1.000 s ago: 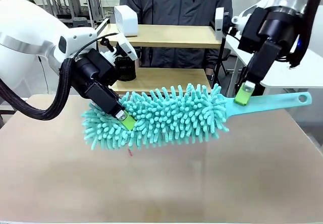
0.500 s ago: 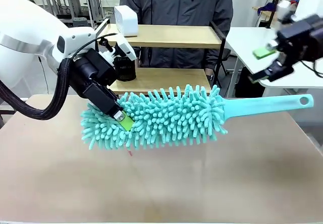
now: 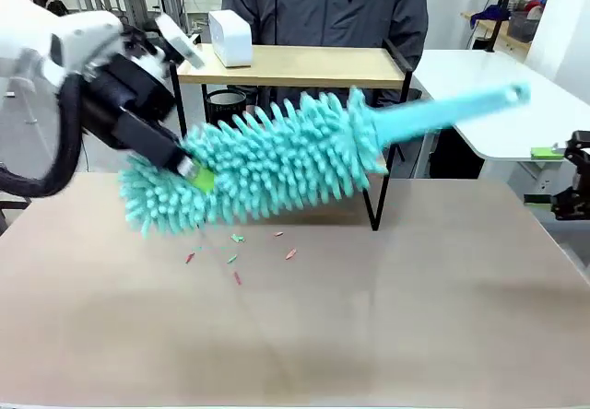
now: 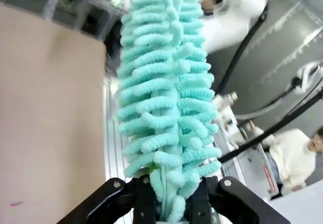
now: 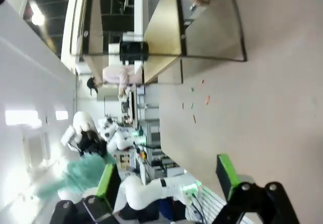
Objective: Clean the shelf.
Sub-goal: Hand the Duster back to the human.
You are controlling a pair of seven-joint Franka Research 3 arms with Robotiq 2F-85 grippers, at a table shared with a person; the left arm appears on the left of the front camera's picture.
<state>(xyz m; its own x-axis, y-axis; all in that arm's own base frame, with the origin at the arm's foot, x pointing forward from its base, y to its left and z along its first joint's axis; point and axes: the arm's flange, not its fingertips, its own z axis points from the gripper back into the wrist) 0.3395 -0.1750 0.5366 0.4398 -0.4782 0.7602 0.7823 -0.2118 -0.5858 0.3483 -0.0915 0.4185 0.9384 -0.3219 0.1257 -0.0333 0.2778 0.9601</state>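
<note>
The shelf (image 3: 304,64) stands at the table's far side, its lower board partly hidden behind a teal fluffy duster (image 3: 272,165). My left gripper (image 3: 195,177) is shut on the duster's head end. It holds the duster in the air in front of the shelf, and the handle (image 3: 452,110) slants up to the right. In the left wrist view the duster (image 4: 166,98) rises from between my shut fingers (image 4: 144,204). My right gripper (image 3: 546,177) hangs open and holds nothing at the far right, its green pads (image 5: 227,176) wide apart. The shelf (image 5: 161,32) lies sideways in the right wrist view.
A white box (image 3: 230,38) sits on the shelf's top board and a black cup (image 3: 224,105) on the lower one. Small red and green scraps (image 3: 236,258) lie on the table below the duster. A person (image 3: 323,4) stands behind the shelf. A white table (image 3: 479,87) is at the right.
My right gripper let go of the duster handle and drew back to the right edge, lower down. My left arm lifted the duster up and left, tilting the handle upward and uncovering scraps on the table.
</note>
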